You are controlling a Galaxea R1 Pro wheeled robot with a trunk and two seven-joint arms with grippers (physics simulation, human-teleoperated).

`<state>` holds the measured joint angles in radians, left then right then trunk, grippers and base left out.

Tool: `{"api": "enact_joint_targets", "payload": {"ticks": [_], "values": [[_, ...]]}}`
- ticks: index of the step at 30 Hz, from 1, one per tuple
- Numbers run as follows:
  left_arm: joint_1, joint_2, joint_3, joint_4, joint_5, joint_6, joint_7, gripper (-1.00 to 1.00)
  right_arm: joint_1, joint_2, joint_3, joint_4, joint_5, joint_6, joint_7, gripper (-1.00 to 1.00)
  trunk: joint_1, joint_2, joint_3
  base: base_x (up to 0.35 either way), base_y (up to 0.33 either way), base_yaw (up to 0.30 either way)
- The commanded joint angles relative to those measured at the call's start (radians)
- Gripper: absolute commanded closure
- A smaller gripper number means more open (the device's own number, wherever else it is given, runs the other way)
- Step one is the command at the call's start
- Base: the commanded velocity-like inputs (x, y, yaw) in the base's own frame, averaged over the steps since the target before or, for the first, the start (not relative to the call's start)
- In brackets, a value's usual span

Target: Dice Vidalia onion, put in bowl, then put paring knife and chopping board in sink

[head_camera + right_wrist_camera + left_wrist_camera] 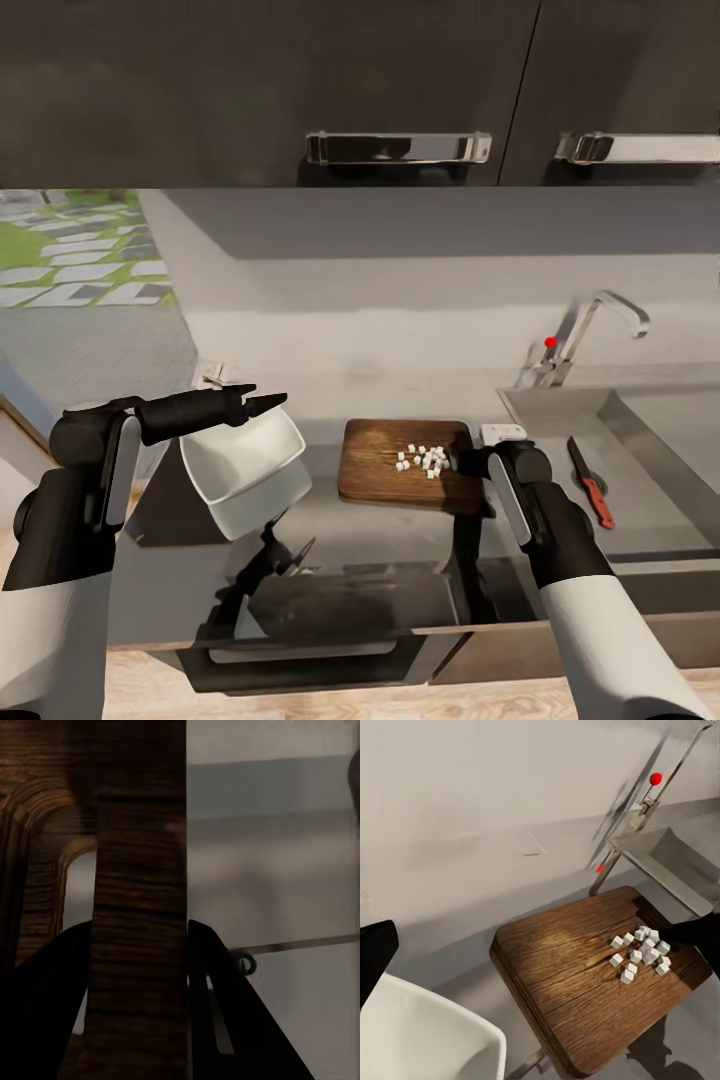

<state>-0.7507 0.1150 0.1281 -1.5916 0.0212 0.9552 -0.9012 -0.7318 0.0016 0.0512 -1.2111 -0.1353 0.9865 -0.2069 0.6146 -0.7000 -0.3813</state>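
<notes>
My right gripper point(470, 462) is shut on the right edge of the dark wooden chopping board point(400, 462), which sits level over the countertop point(400, 535). In the right wrist view the board's edge point(139, 907) runs between both fingers point(240, 1020). Small white onion dice point(425, 459) lie in a heap near that end of the board point(577, 975), seen too as dice point(641, 952). My left gripper point(255, 402) is open and empty above the white bowl point(240, 455), which stands on the counter, left of the board. The red-handled paring knife point(590, 482) lies on the steel at the sink's point(660, 430) left side.
The chrome faucet point(595, 325) with its red knob point(550, 342) stands behind the sink. Dark upper cabinets with steel handles point(398, 148) hang overhead. A window point(80, 250) opens at the far left. The counter's front edge point(400, 630) runs below both arms.
</notes>
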Motion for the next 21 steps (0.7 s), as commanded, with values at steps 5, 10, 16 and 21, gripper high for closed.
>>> {"api": "enact_joint_targets", "payload": {"ticks": [5,10,16,21], "values": [[-0.001,0.0,0.001,0.0,0.002,0.008,-0.002,-1.0,0.0,0.0,0.001,-0.001,-0.012,0.003,-0.011,1.0,0.0,-0.001,0.006,0.0,0.0,0.0],[-0.001,0.0,0.001,-0.001,0.002,0.008,-0.002,-1.0,-0.001,0.0,0.001,-0.001,-0.012,0.003,-0.011,1.0,0.0,-0.001,0.012,0.0,0.0,0.0],[-0.001,0.0,0.001,-0.001,0.002,0.008,-0.002,-1.0,-0.001,0.0,0.002,-0.005,-0.012,0.004,-0.011,1.0,0.0,-0.001,0.02,0.0,0.0,0.0],[-0.001,0.0,0.001,0.0,0.002,0.007,-0.002,-1.0,-0.001,0.0,0.002,-0.005,-0.012,0.004,-0.011,1.0,0.0,-0.001,0.026,0.0,0.0,0.0]]}}
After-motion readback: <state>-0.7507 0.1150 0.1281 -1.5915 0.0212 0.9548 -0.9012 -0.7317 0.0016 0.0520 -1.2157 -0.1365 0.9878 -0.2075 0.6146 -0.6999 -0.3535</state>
